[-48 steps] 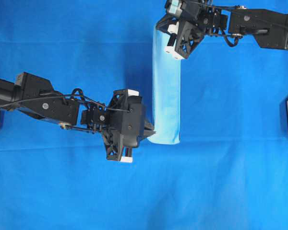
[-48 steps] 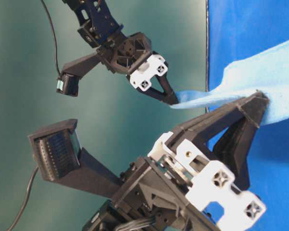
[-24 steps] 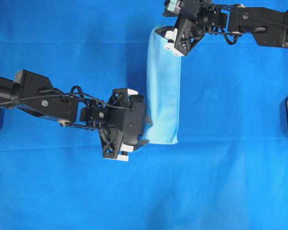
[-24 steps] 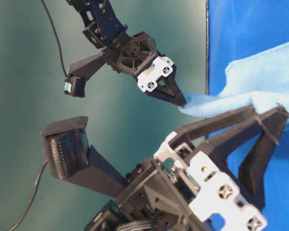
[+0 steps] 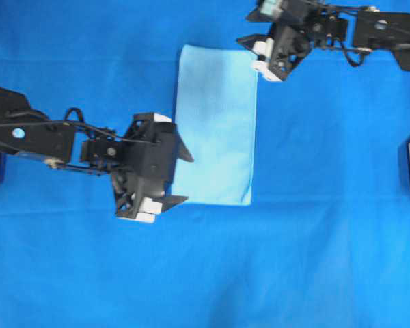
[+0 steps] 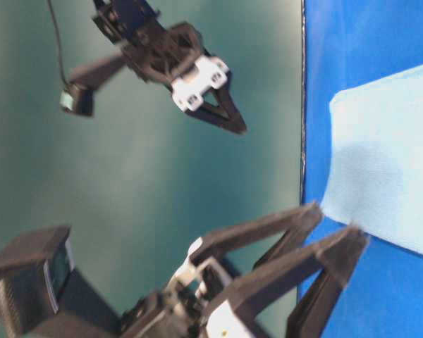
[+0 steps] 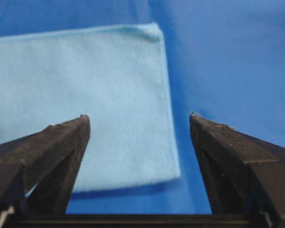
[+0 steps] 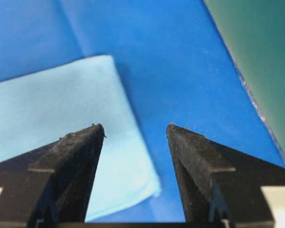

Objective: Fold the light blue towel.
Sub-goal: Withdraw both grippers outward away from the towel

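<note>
Flat, the light blue towel (image 5: 214, 126) lies between both open hands.

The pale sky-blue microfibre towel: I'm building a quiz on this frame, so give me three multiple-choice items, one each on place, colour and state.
1. Where does the pale sky-blue microfibre towel lie?
A. On the royal-blue table cloth
B. Held in the air
C. Off the table

2. What colour are the gripper fingers?
A. White
B. Black
C. Red

3. How do the left gripper and right gripper stand?
A. Both shut
B. One shut
C. Both open

Answers: 1 A, the towel lies flat on the cloth; 2 B, black in both wrist views; 3 C, jaws apart, nothing held.
</note>
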### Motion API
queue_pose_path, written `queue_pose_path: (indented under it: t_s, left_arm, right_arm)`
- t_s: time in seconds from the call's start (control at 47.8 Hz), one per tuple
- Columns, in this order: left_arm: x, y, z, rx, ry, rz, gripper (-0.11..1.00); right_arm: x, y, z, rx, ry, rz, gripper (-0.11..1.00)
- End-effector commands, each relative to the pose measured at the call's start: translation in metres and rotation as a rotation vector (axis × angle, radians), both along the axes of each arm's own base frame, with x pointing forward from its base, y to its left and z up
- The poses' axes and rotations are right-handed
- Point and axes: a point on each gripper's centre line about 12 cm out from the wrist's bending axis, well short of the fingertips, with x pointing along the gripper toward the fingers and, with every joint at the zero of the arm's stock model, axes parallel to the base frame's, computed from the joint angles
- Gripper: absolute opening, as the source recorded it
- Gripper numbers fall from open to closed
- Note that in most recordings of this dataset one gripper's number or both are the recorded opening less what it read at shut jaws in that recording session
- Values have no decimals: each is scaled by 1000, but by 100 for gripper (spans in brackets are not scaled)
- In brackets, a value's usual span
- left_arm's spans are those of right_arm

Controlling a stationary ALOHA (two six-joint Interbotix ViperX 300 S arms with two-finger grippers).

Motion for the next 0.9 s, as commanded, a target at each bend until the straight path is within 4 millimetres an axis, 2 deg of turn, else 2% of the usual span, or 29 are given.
queue_pose_path:
  t_s: [0.0, 0.314, 0.523, 0.648, 0.878]
  left_arm:
    - [-7, 8, 18, -5, -55, 21, 79]
    - [-56, 41, 28, -6, -238, 117, 78]
    - [-91, 55, 29, -14, -370, 178, 78]
    - [-99, 56, 24, -15, -392, 186, 78]
    - [-96, 57, 25, -15, -392, 186, 78]
  right_arm:
    - [-8, 12, 21, -15, -60, 15, 59]
    - [-61, 59, 28, 27, -179, 65, 59]
    - [-87, 84, 18, 68, -214, 100, 59]
    - [-93, 89, 10, 100, -231, 104, 59]
    - [-91, 89, 7, 111, -227, 100, 59]
